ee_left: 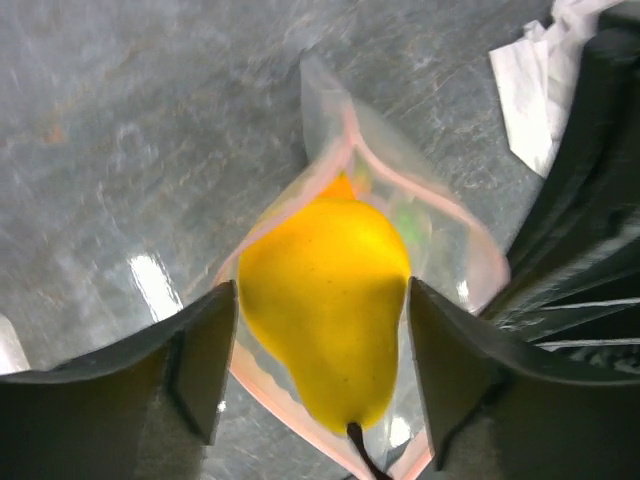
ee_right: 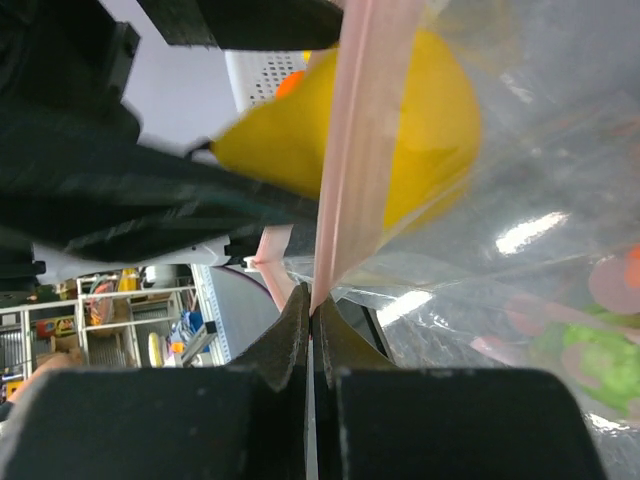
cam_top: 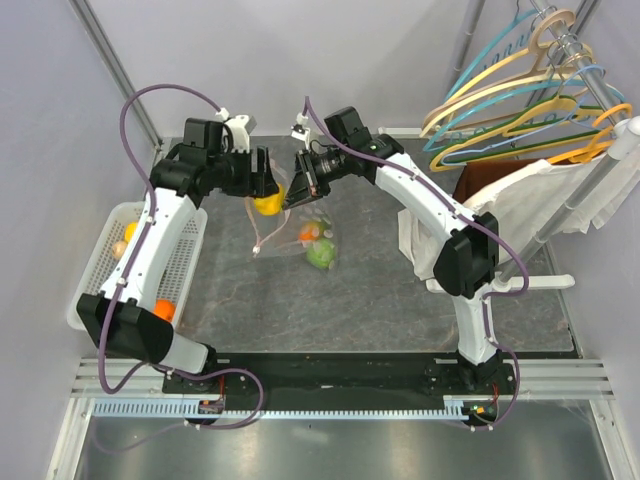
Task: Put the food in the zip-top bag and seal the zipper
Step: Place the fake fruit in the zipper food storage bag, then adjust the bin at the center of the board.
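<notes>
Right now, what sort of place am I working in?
Probably a robotics lab test booth, not a home: bare grey wall panels on metal framing, a black base rail along the table edge, and a staged rack of hangers. The right wrist view glimpses storage shelves beyond.

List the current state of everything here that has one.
left gripper, flanking the yellow fruit; grip unclear.
right gripper, shut on the zipper.
zip-top bag, top edge lifted, mouth open.
zipper, unsealed.
yellow fruit, partway into the bag mouth.
green fruit, inside the bag.
basket, holding orange fruit.
</notes>
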Robot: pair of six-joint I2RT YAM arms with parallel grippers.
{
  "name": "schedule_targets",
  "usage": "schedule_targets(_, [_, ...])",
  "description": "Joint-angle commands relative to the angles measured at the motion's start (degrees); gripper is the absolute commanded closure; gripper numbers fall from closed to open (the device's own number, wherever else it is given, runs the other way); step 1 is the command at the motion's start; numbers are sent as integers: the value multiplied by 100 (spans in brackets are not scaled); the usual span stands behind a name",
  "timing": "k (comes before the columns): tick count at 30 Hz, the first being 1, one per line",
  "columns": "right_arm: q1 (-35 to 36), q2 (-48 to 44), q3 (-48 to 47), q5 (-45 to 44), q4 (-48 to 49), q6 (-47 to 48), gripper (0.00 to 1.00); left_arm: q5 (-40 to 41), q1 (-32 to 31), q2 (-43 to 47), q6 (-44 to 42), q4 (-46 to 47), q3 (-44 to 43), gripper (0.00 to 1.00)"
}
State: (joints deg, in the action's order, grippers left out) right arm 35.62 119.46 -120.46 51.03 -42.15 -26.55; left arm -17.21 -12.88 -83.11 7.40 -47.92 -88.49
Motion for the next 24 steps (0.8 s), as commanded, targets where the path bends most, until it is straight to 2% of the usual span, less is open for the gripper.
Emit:
schedule_targets(1, [-11,-335,-162,391,304,-228,100,69,-118,23,-318,-112,-774,9])
schedule_targets(4, [-125,-353,-118,364,321,-263,100,-62,-109,5,-537,-479,-1064,0])
schedule_targets(9, [-406,-362,110,285,321,-228,100,-362,-100,312,-941,-973,-1303,0])
schedule_targets(11, [-467,-379,216,285,304,-219,100,-3,-92,593,-1143,-1122,-1311,0])
schedule_targets(15, [-477,-397,260,276,304,-193,100,1365,84,779,-1548,-1527,-1049,0])
schedule_targets(16, [-477,-406,260,276,295,-176,100,1422,224,788,-1601,-1597,-943,0])
schedule_targets(18, [-477,-397,252,259,286,-158,100,1301,969,718,-1776,-1764,-637,0])
schedule_targets(19, [-468,-406,269,250,269,-141,100,1064,1738,674,-1890,-1817,-548,0])
schedule_targets(21, [-468,-415,278,224,234,-53,100,755,2323,507,-2303,-1914,-294,1])
schedule_targets(22, [-468,-432,295,215,216,-26,100,667,2839,498,-2478,-1905,-179,1])
schedule_targets(24, [-477,-450,313,197,163,-9,100,457,3211,506,-3006,-1940,206,2])
